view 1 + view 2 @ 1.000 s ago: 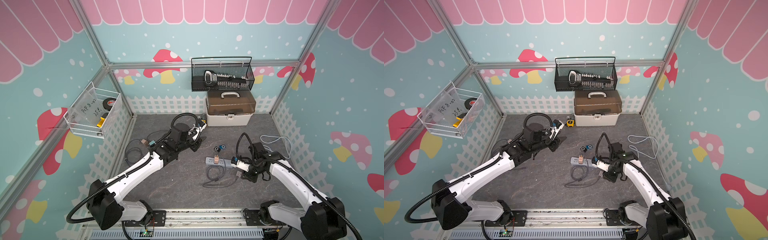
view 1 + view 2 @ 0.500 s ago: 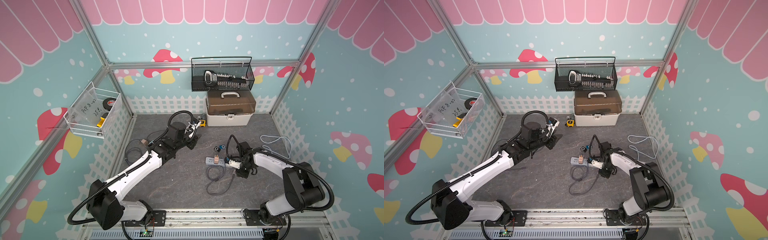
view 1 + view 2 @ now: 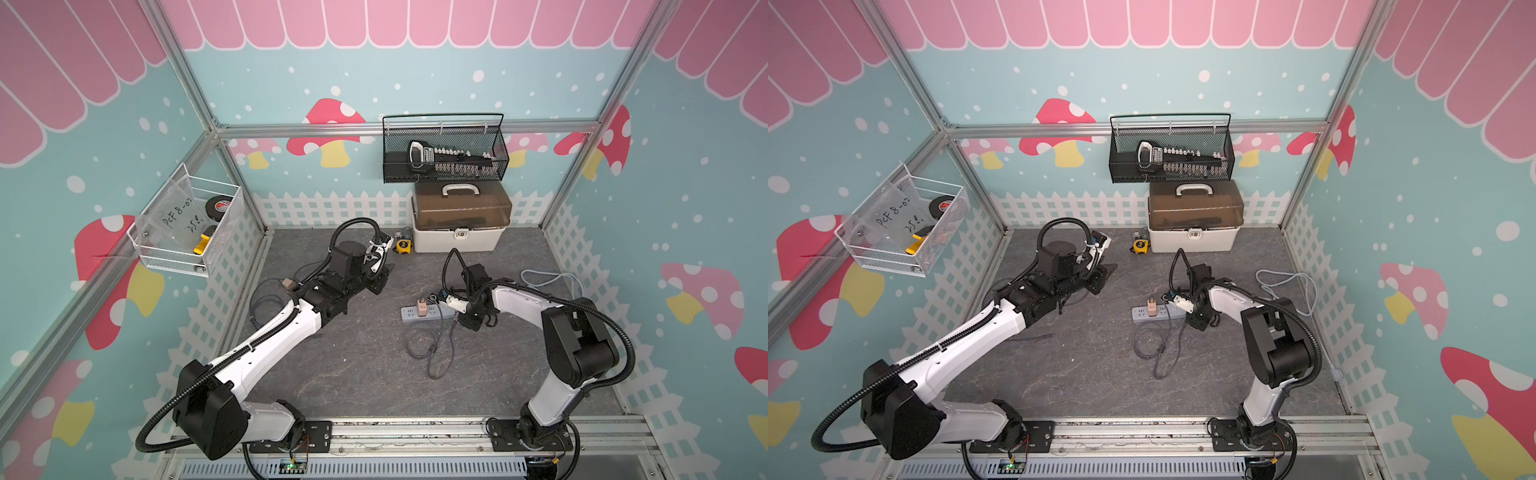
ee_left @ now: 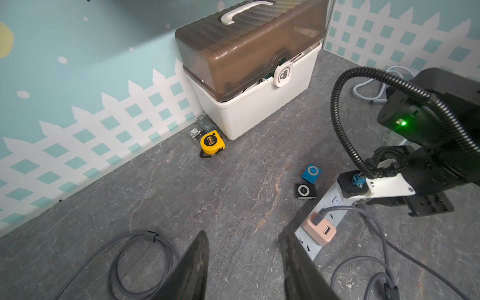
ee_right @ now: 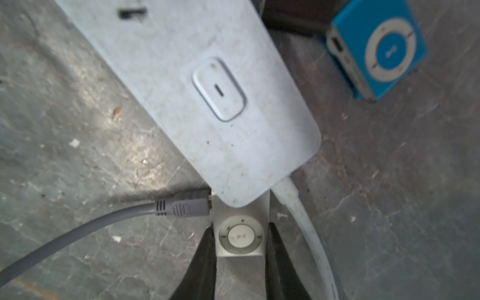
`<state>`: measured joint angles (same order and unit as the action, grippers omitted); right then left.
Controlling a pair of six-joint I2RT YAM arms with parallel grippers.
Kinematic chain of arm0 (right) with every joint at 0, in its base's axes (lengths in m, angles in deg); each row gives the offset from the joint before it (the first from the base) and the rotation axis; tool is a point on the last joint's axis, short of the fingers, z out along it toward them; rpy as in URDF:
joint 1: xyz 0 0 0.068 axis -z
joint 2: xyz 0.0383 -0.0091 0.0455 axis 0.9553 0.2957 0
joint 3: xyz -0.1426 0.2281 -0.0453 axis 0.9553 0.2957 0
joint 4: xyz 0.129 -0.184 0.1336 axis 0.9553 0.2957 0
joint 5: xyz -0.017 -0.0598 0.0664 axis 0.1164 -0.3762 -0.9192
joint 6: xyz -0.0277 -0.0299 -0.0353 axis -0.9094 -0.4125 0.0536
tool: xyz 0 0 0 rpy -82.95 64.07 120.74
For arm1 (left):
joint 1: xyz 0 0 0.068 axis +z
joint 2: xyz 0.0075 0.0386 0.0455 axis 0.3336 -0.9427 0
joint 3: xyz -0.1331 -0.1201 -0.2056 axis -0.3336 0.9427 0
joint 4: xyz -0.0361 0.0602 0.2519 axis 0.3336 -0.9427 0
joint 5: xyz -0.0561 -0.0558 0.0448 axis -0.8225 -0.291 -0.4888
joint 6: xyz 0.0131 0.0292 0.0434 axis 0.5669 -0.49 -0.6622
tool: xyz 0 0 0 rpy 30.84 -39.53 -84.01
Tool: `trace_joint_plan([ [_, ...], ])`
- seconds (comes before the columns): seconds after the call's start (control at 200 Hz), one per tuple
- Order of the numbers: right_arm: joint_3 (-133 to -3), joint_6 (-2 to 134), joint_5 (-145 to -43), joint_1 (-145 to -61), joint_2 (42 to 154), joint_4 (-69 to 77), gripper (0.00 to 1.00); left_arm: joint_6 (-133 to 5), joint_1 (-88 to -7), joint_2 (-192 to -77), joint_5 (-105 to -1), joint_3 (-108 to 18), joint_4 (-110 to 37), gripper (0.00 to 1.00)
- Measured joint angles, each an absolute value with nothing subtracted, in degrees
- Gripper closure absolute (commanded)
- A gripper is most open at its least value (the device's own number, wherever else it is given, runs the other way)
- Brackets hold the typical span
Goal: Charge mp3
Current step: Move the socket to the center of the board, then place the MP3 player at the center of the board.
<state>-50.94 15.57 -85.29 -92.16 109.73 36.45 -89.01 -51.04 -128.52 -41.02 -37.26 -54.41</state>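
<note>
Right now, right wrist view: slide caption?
Right gripper clamps silver mp3 player, grey cable plug at its side, by the power strip.

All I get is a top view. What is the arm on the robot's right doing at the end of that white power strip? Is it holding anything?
Observer: Yes. The right wrist view shows the right gripper shut on a small silver mp3 player.
Operator: Is a cable going into it?
Observer: A grey plug meets the player's side edge. I cannot tell whether it is fully seated.
Operator: And the other arm's claw?
Observer: The left wrist view shows the left gripper open, with nothing between its fingers.
</note>
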Motion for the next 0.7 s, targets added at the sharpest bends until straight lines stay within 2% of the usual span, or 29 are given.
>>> trace_joint_plan([
  [0.075,-49.0,14.0,-85.2,-92.3,108.4,35.4,0.88,-88.8,-49.9,-128.5,-40.7,-37.3,-54.6,0.57],
  [0.245,-44.0,11.4,-85.1,-92.3,104.0,35.1,0.68,-88.1,-47.3,-128.0,-40.2,-36.8,-55.0,0.57],
  [0.31,-43.5,11.3,-85.0,-92.1,103.5,35.0,0.53,-87.7,-46.6,-127.9,-40.1,-36.8,-55.2,0.57],
  [0.46,-41.8,12.4,-85.6,-90.9,101.7,34.6,0.27,-86.3,-45.0,-127.9,-39.9,-36.8,-56.1,0.56],
  [0.48,-41.7,12.2,-85.8,-90.6,101.5,34.5,0.18,-86.1,-44.8,-127.9,-39.9,-36.8,-56.2,0.56],
  [0.495,-41.5,12.7,-85.7,-90.5,101.3,34.5,0.04,-85.9,-44.5,-127.9,-39.9,-36.8,-56.3,0.56],
  [0.505,-41.5,13.0,-85.9,-90.4,101.3,34.5,0.01,-85.8,-44.4,-127.9,-39.8,-36.8,-56.4,0.56],
  [0.7,-40.7,13.3,-84.7,-89.4,99.5,35.9,0.00,-82.6,-41.2,-127.9,-38.4,-36.8,-58.4,0.56],
])
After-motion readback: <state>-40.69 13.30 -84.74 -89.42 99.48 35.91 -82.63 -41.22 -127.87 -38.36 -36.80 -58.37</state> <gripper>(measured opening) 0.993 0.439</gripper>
